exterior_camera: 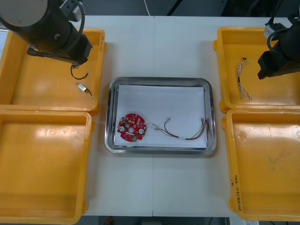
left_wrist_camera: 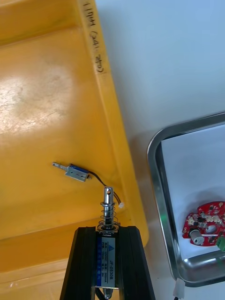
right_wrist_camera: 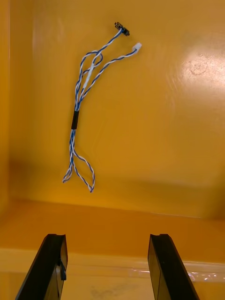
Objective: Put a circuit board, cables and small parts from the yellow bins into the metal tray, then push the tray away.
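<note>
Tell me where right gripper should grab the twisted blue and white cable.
Grip the twisted blue and white cable at its black band, where the strands bunch; one end splays into loops, the other into leads with connectors. It lies flat in the yellow bin, so bring the open right gripper straight down, fingers straddling it.

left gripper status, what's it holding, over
Left gripper jaws shut on small metal part, above far left yellow bin. Right gripper open over twisted blue and white cable. Nothing in the way.

Left gripper (left_wrist_camera: 107,232) clamping small metal part (left_wrist_camera: 108,202), over yellow bin (left_wrist_camera: 47,93)
</note>
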`<state>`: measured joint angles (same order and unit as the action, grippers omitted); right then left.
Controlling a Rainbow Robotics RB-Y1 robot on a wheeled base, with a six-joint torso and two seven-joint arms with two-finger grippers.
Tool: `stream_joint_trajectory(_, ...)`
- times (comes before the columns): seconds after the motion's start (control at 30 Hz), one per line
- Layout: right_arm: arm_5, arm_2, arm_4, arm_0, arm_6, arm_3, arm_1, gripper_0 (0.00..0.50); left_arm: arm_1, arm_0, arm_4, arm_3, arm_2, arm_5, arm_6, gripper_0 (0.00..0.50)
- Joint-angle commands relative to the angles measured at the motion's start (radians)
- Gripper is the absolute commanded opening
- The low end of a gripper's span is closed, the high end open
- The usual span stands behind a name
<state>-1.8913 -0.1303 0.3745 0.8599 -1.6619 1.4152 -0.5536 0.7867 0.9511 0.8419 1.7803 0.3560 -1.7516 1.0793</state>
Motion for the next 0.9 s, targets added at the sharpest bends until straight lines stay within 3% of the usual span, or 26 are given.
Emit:
stream_joint_trajectory(0.03, 0.077, 0.058, 0.012, 0.064, 0.120, -0.033, 0.003, 0.500, -0.072, 0.000, -0.060, 0.039, 0.057, 0.000, -0.194, 0.001)
stream_joint_trajectory(0.2, 0.155, 0.090, 0.023, 0.076, 0.182, -0.091, 0.012, 0.500, -0.132, 0.000, -0.110, 0.030, 0.112, 0.027, -0.223, 0.000)
stream_joint_trajectory(0.9, 0.393, 0.090, 0.052, 0.077, 0.217, -0.335, 0.072, 0.500, -0.236, 0.000, -0.207, -0.168, 0.359, 0.296, -0.323, 0.000)
